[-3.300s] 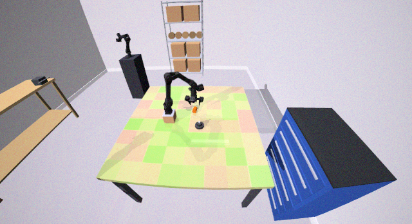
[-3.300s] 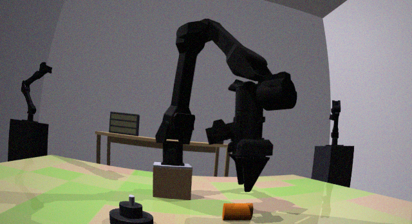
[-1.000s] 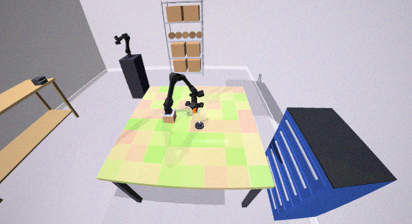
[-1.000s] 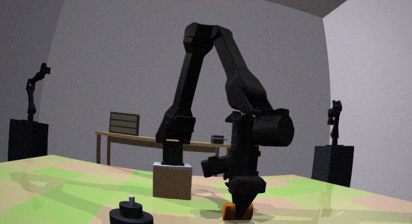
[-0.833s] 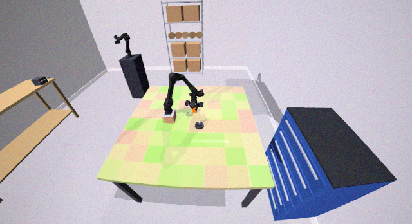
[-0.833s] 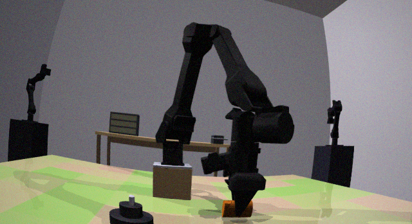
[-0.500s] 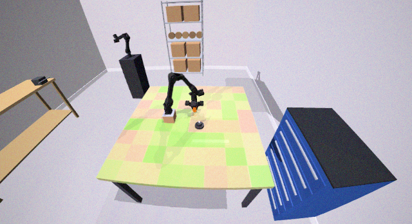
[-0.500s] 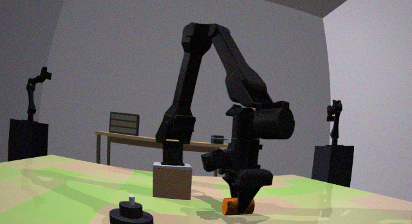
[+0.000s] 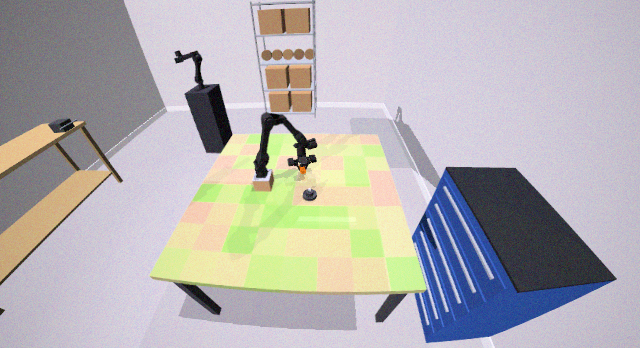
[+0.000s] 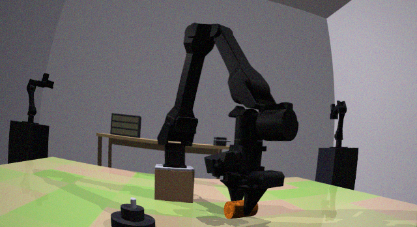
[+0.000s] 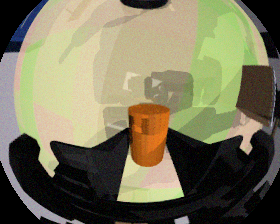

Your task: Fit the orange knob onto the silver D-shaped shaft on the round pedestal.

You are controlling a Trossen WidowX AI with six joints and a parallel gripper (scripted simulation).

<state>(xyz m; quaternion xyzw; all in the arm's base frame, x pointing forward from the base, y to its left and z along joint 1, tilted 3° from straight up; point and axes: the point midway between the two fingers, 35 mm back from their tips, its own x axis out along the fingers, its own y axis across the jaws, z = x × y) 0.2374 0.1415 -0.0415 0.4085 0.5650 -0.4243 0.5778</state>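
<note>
Carrying the orange knob [image 9: 302, 170] [image 10: 230, 210] [image 11: 149, 137] on its side, the half-open pincer [image 9: 302, 168] [image 10: 242, 204] [image 11: 147, 131] grips it just above the surface [image 9: 300, 243] [image 10: 49, 204] [image 11: 56, 75] — apart from the pedestal [image 9: 309, 194] [image 10: 131, 217] [image 11: 144, 3]. Turning it upright could make it slip or leave the flats mismatched; the brown block [image 9: 263, 183] [image 10: 174, 184] [image 11: 256, 95] stands clear of that short path.

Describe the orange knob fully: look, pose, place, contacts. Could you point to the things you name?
The orange knob [image 9: 303, 170] [image 10: 230, 210] [image 11: 148, 145] is a cylinder, apparently plastic, with faint markings on its side. It lies sideways, its axis roughly level, one round end toward the exterior camera. The tool [image 9: 303, 169] [image 10: 242, 207] [image 11: 147, 131] grips it, a finger on either side. It is low over the patchwork table, away from the pedestal [image 9: 310, 194] [image 10: 132, 217] [image 11: 144, 2]; whether it touches the tabletop, I can't tell. No hole is discernible.
</note>
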